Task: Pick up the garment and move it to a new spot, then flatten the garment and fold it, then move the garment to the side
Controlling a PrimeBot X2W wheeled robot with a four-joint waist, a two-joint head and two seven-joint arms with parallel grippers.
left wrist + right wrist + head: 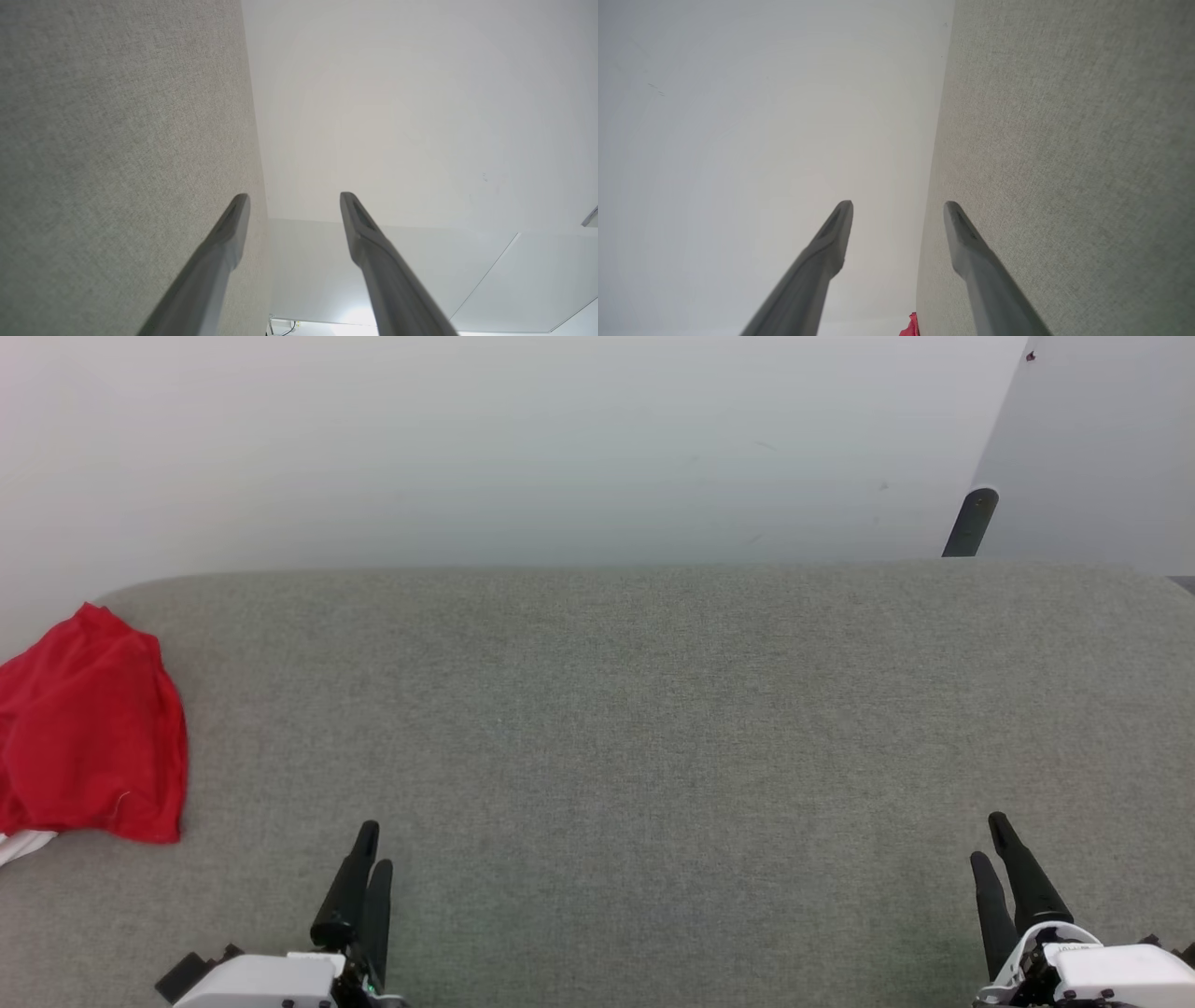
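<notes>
Head view. Garment (89, 728) is lying bunched in a heap at the left edge of the grey fabric surface (653, 709), partly running off the picture's left side. It is showing mostly bright red, with a scrap of white poking out at its near corner. Left gripper (375, 847) is sitting at the near left, fingers pointing toward the far side, well apart from the garment and to its right. Right gripper (987, 838) is sitting at the near right, a long way across the surface from the garment. Seen side-on from here, each pair of fingers is overlapping, so the gap is not reading clearly. Neither is touching cloth. Pale wall (467, 448) is rising behind the far edge, and a dark post (971, 523) is standing at the far right.

Left wrist view. Left gripper (294, 196) is showing its two fingers spread wide, nothing between them. Grey fabric surface (117, 140) is running along one side, wall (397, 116) along the other.

Right wrist view. Right gripper (897, 204) is likewise standing wide apart and empty. Grey fabric surface (1064, 140) is lying beside it. A small red sliver of the garment (911, 326) is showing at the bottom edge, at the border of the surface, clear of both fingers.
</notes>
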